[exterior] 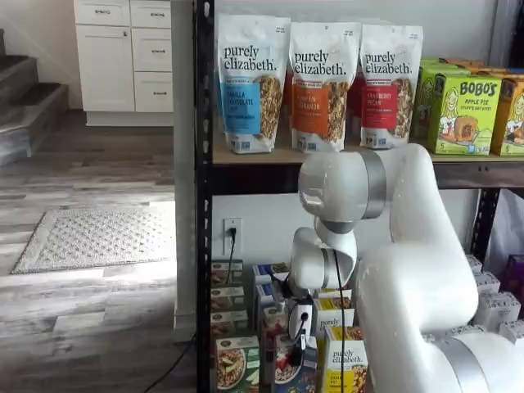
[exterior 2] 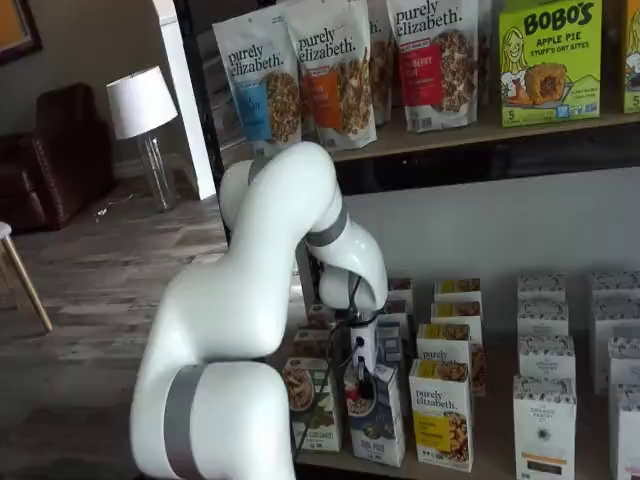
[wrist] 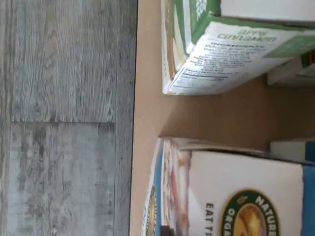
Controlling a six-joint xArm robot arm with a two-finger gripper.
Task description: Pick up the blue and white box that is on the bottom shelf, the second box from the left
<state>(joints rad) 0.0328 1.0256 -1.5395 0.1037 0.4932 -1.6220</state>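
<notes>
The blue and white box (exterior 2: 376, 425) stands at the front of the bottom shelf (exterior 2: 480, 466), between a green-and-white box (exterior 2: 313, 405) and a yellow-and-white "purely elizabeth" box (exterior 2: 441, 415). It also shows in a shelf view (exterior: 288, 368). My gripper (exterior 2: 373, 378) hangs right at the box's top, and its black fingers (exterior: 299, 348) show side-on, so I cannot tell a gap or a grip. In the wrist view the box's white top with a round green logo (wrist: 241, 196) is very close, with the green-and-white box (wrist: 221, 54) beside it on the tan shelf board (wrist: 147, 98).
More rows of boxes stand behind and to the right on the bottom shelf (exterior 2: 545, 420). Granola bags (exterior: 319, 82) and green Bobo's boxes (exterior: 463, 110) fill the upper shelf. A black rack post (exterior: 203, 196) stands left. Grey wood floor (wrist: 64, 98) lies beyond the shelf edge.
</notes>
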